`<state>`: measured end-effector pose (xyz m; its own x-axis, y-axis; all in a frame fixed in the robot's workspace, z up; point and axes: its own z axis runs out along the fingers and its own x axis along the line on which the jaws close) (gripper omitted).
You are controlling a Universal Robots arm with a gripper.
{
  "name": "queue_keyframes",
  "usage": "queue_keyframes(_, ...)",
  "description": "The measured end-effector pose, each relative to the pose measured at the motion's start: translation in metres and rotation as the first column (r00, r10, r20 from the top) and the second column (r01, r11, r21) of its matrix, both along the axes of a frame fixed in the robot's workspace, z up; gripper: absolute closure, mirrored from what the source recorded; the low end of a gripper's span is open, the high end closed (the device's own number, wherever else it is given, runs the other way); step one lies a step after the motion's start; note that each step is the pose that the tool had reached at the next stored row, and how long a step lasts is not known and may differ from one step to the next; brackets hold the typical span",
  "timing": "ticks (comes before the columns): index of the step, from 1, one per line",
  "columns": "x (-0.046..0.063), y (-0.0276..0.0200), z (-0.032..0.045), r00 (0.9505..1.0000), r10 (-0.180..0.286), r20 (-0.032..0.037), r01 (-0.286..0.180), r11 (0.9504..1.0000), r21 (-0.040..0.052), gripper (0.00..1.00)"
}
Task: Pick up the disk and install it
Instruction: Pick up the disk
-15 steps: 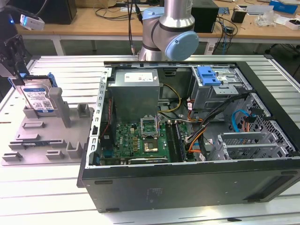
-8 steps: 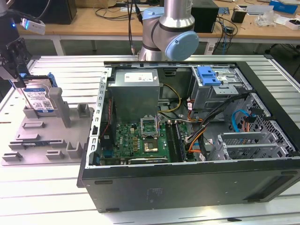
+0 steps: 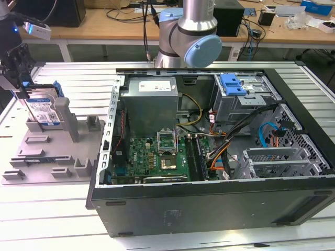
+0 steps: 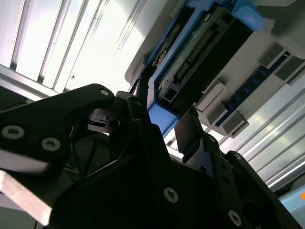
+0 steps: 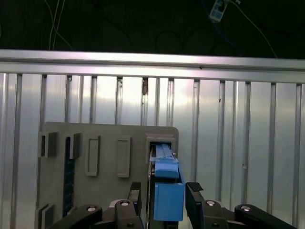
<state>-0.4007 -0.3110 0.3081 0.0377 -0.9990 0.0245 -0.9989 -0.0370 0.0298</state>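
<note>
The jaws of the black gripper [image 5: 164, 187] stand released, one finger [image 5: 135, 192] on each side of the disk's top edge. In the first wrist view a thin gap shows at one finger, and the other finger sits just beside the blue frame.

Under the jaws and all around them runs the ribbed silver aluminium table [image 3: 52, 219], with bare slats open on the near side. Well apart from the jaws, toward the exterior view's right, lies the open black metal computer case [image 3: 209, 209]. It holds a grey power-supply box [image 3: 152, 99] with a white sticker, a green circuit board [image 3: 157, 154], loose cables and a blue plastic latch piece [image 3: 233, 83].

Directly below the jaws sits the flat grey moulded holder plate [image 3: 47, 162]. The silver hard disk [image 3: 46, 107] in its bright blue carrier frame stands upright in a slot by the plate's edge. Its blue-and-white label [image 3: 48, 116] carries print too small to read.
</note>
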Motion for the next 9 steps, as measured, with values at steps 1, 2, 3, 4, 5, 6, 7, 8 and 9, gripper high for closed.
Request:
queue_keyframes(1,0.0000,0.0000,-0.0002,1.0000,-0.001,0.0001,0.001,1.0000,0.0001,0.50)
queue_keyframes(2,0.0000,0.0000,-0.0005,1.0000,-0.002,0.0001,0.002,1.0000,0.0002,0.50)
queue_keyframes(3,0.0000,0.0000,-0.0008,1.0000,-0.003,0.0000,0.003,1.0000,0.0002,0.50)
queue_keyframes(4,0.0000,0.0000,-0.0010,1.0000,-0.003,0.0000,0.003,1.0000,0.0003,0.50)
queue_keyframes(5,0.0000,0.0000,-0.0014,1.0000,-0.004,0.0001,0.004,1.0000,0.0005,0.50)
queue_keyframes(6,0.0000,0.0001,-0.0017,1.0000,-0.004,0.0000,0.004,1.0000,0.0005,0.50)
queue_keyframes(7,0.0001,0.0002,-0.0020,1.0000,-0.004,0.0001,0.004,1.0000,0.0006,0.50)
queue_keyframes(8,0.0001,0.0005,-0.0024,1.0000,-0.004,0.0000,0.004,1.0000,0.0006,0.50)
queue_keyframes(9,0.0001,0.0007,-0.0027,1.0000,-0.004,0.0000,0.004,1.0000,0.0006,0.50)
